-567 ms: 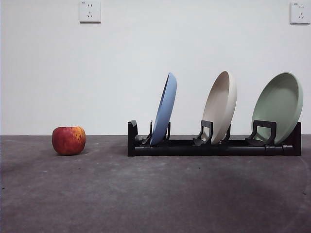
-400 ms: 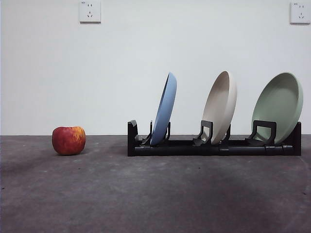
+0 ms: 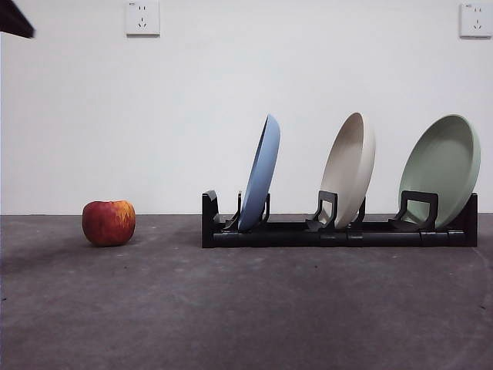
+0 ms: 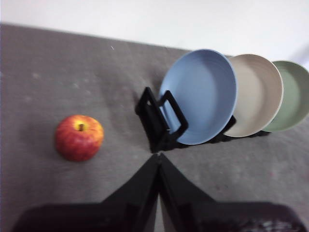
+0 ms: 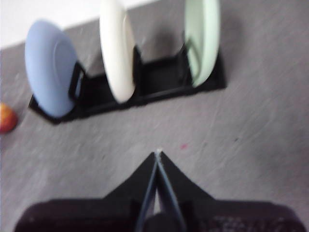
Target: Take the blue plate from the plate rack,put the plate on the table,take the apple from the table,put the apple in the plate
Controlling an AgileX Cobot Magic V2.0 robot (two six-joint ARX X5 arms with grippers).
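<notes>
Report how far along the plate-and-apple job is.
Nothing is done yet. The blue plate stands in the plate rack, and the apple sits on the table. Nothing is in hand: the left gripper and right gripper are shut and empty. All four steps remain.

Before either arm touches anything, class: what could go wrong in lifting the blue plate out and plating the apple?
1. The blue plate leans in the plate rack next to the beige plate; a wide approach could knock that one.
2. Both end effectors, left and right, look shut; they must open first.
3. The round apple may roll if nudged.
</notes>
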